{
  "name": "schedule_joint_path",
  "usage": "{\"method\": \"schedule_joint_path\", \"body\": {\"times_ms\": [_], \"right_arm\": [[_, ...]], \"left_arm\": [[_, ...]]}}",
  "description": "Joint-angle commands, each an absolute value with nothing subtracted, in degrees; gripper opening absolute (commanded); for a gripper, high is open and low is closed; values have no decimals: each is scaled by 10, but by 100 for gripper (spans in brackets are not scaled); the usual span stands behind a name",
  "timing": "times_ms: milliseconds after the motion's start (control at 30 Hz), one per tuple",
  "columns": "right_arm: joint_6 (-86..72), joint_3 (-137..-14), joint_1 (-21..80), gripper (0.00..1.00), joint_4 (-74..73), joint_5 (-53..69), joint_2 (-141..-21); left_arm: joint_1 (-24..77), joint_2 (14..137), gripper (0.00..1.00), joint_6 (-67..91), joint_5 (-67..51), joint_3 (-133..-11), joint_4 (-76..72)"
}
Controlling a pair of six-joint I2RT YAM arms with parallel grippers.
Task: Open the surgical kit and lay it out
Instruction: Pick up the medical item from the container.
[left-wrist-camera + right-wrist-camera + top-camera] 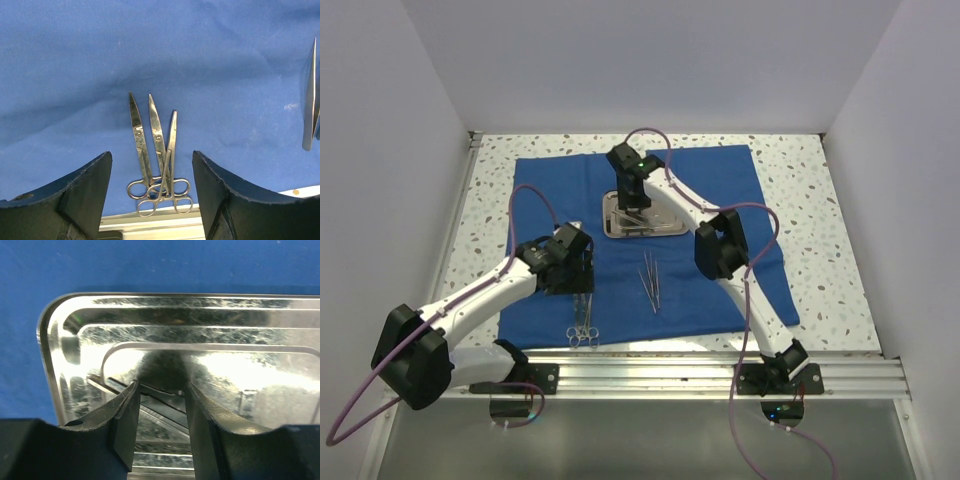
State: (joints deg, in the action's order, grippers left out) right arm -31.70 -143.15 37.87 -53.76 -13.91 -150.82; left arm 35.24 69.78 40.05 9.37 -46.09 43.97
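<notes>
The royal-blue cloth lies spread flat on the table. The steel tray sits on its far middle. My right gripper reaches down into the tray, jaws partly open, straddling a thin silver instrument that lies flat on the tray floor. Ring-handled scissors and forceps lie overlapped at the cloth's near edge. My left gripper hovers above them, wide open and empty. Thin tweezers lie on the cloth's middle and show in the left wrist view.
The speckled table shows around the cloth, with white walls on three sides. An aluminium rail runs along the near edge, just beyond the ring handles. Purple cables loop off both arms.
</notes>
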Motion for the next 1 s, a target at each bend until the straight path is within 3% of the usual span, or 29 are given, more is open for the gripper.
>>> {"method": "schedule_joint_path", "body": {"times_ms": [0, 200, 333, 500, 600, 867, 967], "right_arm": [[-259, -1432, 382, 45, -635, -151, -1552], [-199, -1421, 391, 47, -672, -158, -1558], [-171, -1316, 395, 47, -648, -202, -1514], [-185, -1251, 354, 31, -637, -201, -1506], [-204, -1226, 319, 13, -628, -172, -1499], [-205, -1270, 268, 13, -633, -152, -1527], [-216, -1286, 251, 3, -628, -123, -1534]], "left_arm": [[350, 687, 69, 412, 92, -454, 432], [350, 698, 68, 410, 89, -451, 426], [350, 700, 67, 409, 84, -445, 420], [350, 710, 66, 405, 81, -447, 420], [350, 713, 65, 404, 83, -456, 426], [350, 730, 64, 396, 79, -481, 437], [350, 745, 63, 391, 78, -498, 441]]}}
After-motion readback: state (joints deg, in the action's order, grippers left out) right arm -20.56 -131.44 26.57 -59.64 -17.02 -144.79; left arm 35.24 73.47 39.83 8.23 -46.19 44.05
